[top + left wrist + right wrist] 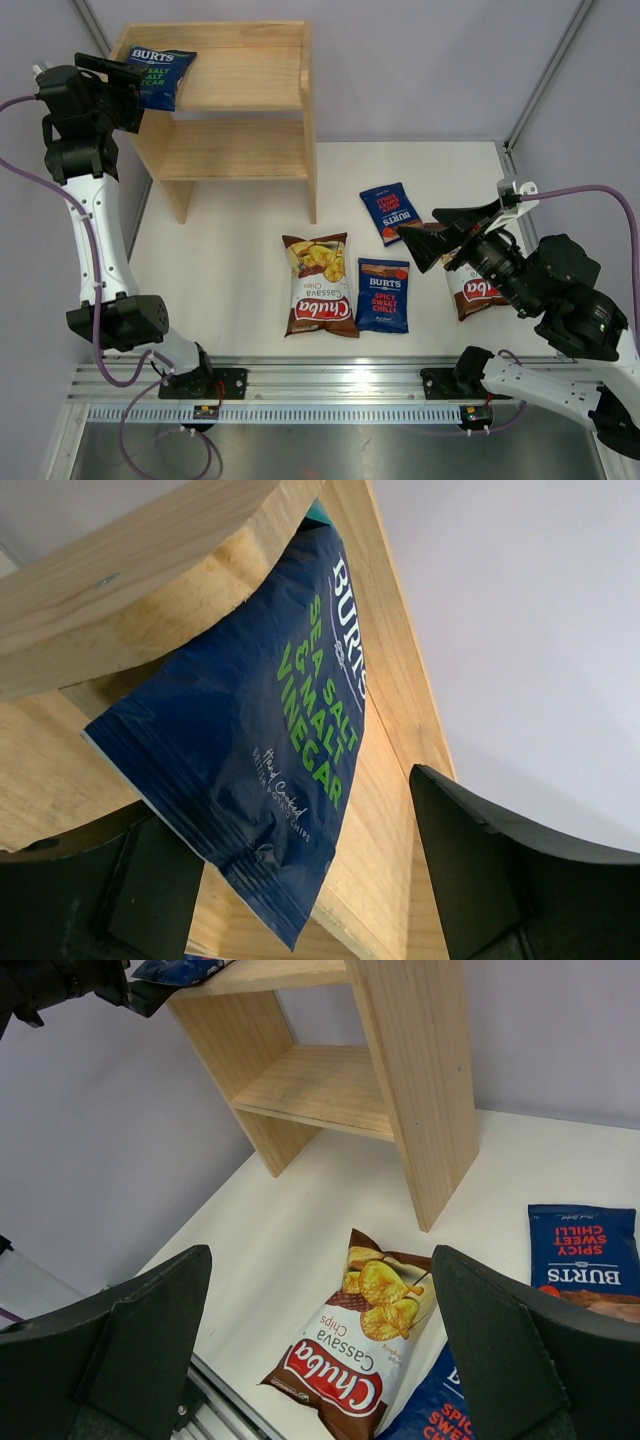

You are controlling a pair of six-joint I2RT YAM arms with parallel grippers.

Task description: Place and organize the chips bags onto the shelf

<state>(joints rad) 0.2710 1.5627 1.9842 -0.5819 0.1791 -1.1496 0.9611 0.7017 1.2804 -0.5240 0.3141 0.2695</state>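
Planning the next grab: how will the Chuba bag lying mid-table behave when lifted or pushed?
The Chuba bag looks glossy, so probably slippery. Thin film: likely floppy, sagging from a pinched edge. Lying flat, it should slide, not roll, when pushed.

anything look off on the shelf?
The sea salt Burts bag lies skewed at the left end of the shelf's top tier, one corner hanging past the edge. Nothing looks spilled or torn.

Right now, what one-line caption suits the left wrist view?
Open left gripper framing a corner of the green-lettered Burts bag on the top tier of the shelf.
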